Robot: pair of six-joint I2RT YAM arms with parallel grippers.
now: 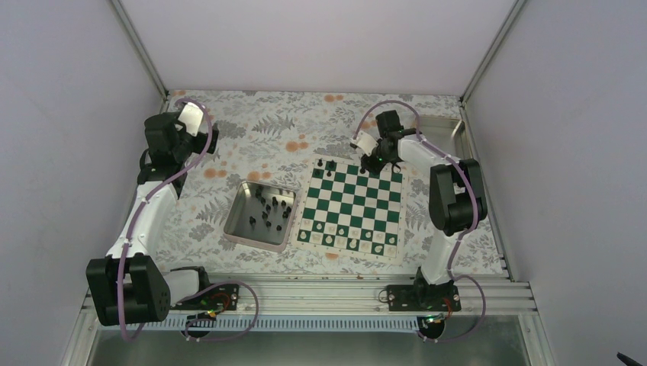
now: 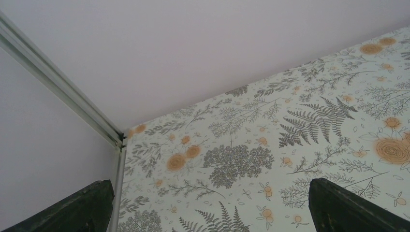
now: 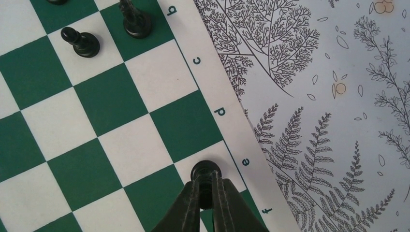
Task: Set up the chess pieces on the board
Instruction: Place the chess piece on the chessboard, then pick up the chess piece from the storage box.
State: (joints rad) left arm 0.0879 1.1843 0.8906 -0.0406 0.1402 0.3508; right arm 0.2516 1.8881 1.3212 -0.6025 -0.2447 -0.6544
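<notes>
Placement of tiny black chess piece [image 3: 206, 169] on green-and-white checkered board [image 3: 87, 101]
My right end effector [image 3: 207, 186] pinches it upright, directly beneath, on edge square e; left end effector [image 2: 210, 212] gapes empty.

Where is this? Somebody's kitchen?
Probably a robot lab booth: plain walls box in the table, a left arm and right arm bolted to a metal rail, a chessboard to practise on.
</notes>
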